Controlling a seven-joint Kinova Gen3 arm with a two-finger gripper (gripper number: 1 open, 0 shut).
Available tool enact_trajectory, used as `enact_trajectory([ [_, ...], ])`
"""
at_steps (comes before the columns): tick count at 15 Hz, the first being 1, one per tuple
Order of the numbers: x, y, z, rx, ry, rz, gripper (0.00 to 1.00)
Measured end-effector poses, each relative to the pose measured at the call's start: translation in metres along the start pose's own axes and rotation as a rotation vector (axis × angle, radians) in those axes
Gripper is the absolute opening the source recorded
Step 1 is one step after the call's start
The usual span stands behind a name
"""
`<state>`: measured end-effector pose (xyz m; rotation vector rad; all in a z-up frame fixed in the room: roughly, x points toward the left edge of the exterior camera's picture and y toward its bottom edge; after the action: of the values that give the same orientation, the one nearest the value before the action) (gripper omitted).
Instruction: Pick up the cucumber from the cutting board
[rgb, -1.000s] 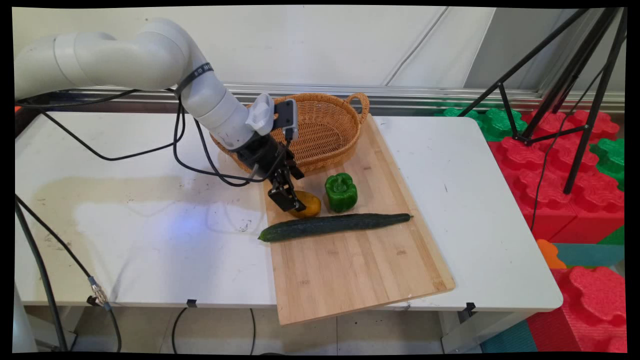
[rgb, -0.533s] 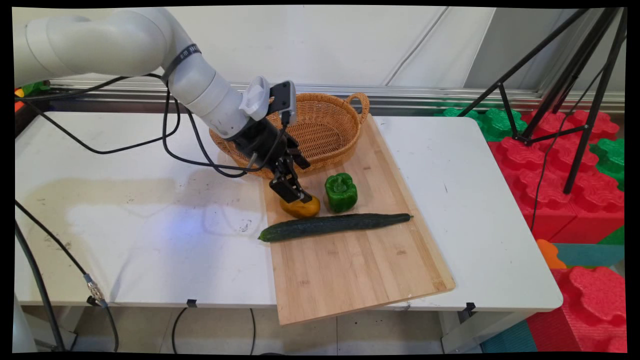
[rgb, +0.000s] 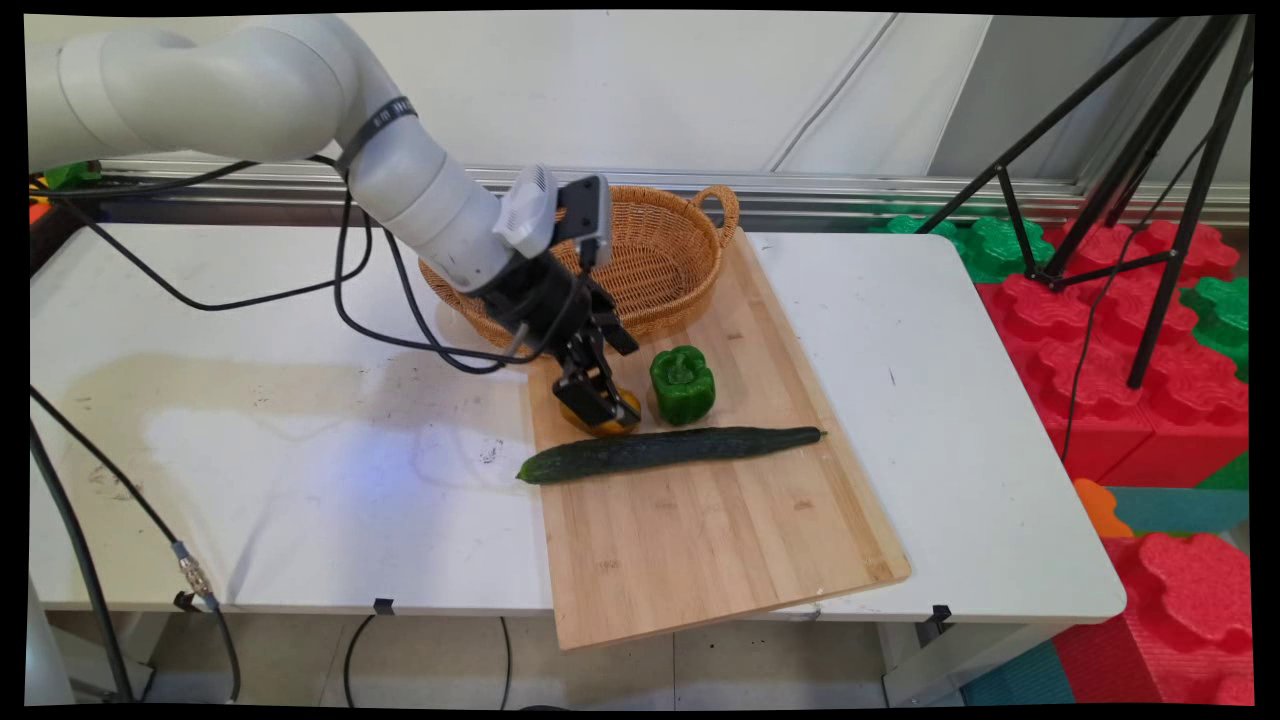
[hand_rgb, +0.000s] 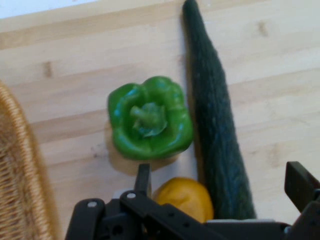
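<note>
Three foods sit on my wooden cutting board (rgb: 700, 520), which lies on the white bench (rgb: 250, 450) and sticks out past the near edge. Closest to the camera is the long dark green cucumber (rgb: 665, 451), lying across the board with one end poking off its left side over the bench. Just behind it is a small yellow-orange fruit, maybe a lemon or mango (rgb: 603, 418); I cannot tell which. My end effector (rgb: 597, 400) hovers some way above this fruit. In the hand view my two black fingers (hand_rgb: 144, 179) stand wide apart, one on each side of the yellow fruit (hand_rgb: 184, 198) and the cucumber's (hand_rgb: 215, 125) end, so my grip is released and I hold nothing. The yellow fruit sits just beside the cucumber there, very close or touching.

Next to the fruit, on its right in the main view, stands a green bell pepper (rgb: 682, 384) with its stem (hand_rgb: 148, 119) up. It is close to the cucumber but a little apart from it.

Farther back is a woven basket (rgb: 650, 260) with a handle, sitting at the far end of the board. My white arm (rgb: 400, 190) reaches over its left side, with black cables (rgb: 350, 290) hanging down.
</note>
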<state>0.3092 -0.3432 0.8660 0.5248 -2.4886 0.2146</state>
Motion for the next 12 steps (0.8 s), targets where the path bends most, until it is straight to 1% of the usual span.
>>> enact_trajectory([
  [4,0.008,0.012,0.022,-0.024,-0.019,-0.005,1.0],
  [12,0.008,0.021,0.056,-0.033,-0.077,-0.03,1.0],
])
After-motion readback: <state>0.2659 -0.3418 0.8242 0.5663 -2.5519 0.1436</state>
